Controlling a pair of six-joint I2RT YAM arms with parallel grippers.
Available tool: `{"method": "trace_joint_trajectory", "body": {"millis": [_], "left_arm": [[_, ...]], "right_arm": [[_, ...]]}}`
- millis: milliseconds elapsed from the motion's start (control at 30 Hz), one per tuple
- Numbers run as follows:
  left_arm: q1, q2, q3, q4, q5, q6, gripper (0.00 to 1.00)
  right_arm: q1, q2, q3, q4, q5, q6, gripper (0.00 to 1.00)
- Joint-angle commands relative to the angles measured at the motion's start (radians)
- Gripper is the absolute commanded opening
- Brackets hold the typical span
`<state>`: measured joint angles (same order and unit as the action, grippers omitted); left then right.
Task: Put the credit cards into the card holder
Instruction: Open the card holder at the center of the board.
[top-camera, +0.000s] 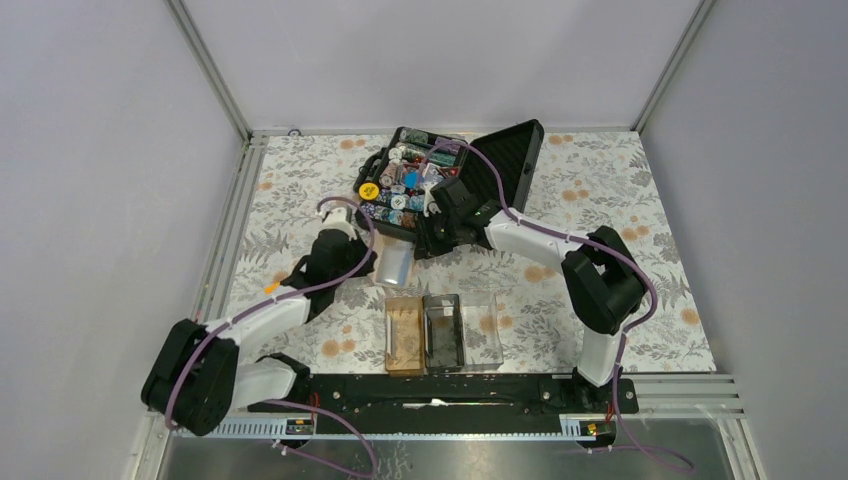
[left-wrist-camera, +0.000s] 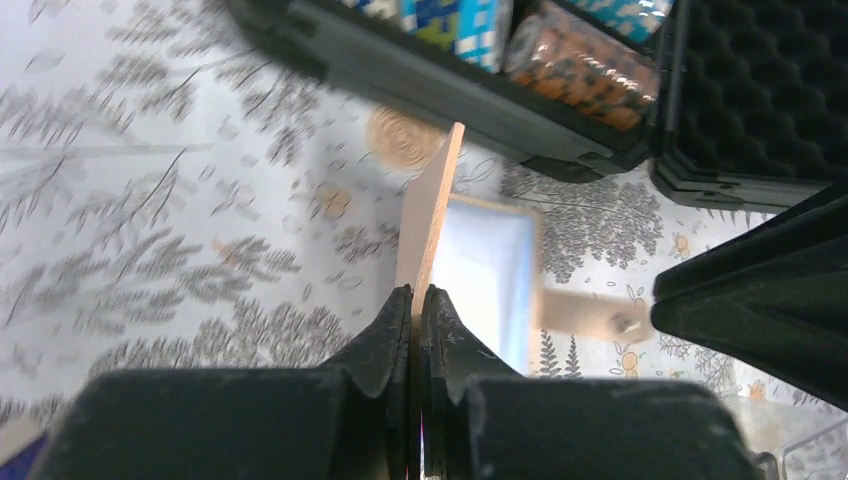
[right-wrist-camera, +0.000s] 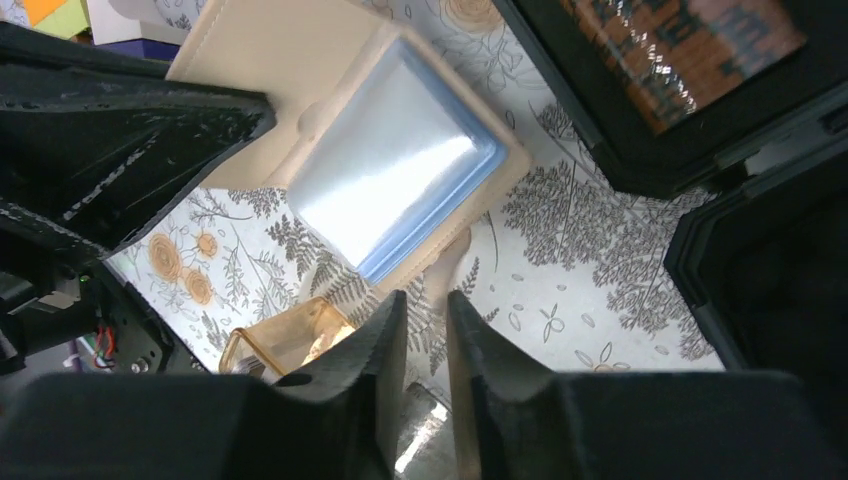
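Our left claw (left-wrist-camera: 418, 300) is pinched tight on the lower edge of the beige wallet (left-wrist-camera: 430, 215), held on edge above the counter (left-wrist-camera: 150, 200). Our right claw (right-wrist-camera: 425, 325), jaws slightly parted, grips nothing. The card holder (top-camera: 482, 335) sits at 6 o'clock from the wallet.

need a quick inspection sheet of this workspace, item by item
surface: table covered by a floral cloth
job's things: card holder near the arm bases, three compartments; no loose credit card seen
clutter: open chip case at the far side; beige wallet with a clear window
grippers: left gripper shut on the beige wallet's thin edge; right gripper slightly open, empty, beside the wallet
cables: purple cables along both arms, one arcs over the chip case
surroundings: plain grey walls, metal frame posts
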<state>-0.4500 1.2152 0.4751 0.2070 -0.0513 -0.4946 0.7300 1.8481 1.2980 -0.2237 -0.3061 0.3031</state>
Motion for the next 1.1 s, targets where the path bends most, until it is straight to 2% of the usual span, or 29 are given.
{"method": "trace_joint_trajectory", "body": {"millis": [0, 100, 200, 600, 1067], "left_arm": [[-0.004, -0.091, -0.067, -0.101, -0.160, -0.242, 0.00], [-0.004, -0.124, -0.112, -0.124, -0.172, -0.351, 0.00], [-0.004, -0.124, -0.139, -0.130, -0.165, -0.431, 0.00], [-0.004, -0.145, -0.224, -0.138, -0.263, -0.607, 0.00], [-0.004, -0.165, -0.254, -0.130, -0.284, -0.672, 0.00]], "right_arm": [[-0.004, 0.008, 0.056, 0.001, 0.031, 0.009, 0.34], [0.007, -0.015, 0.036, 0.022, 0.037, 0.027, 0.42], [0.016, -0.033, -0.004, 0.094, -0.022, 0.073, 0.44], [0.065, 0.061, -0.073, 0.329, -0.082, 0.296, 0.39], [0.076, 0.138, -0.054, 0.328, -0.050, 0.315, 0.35]]}}
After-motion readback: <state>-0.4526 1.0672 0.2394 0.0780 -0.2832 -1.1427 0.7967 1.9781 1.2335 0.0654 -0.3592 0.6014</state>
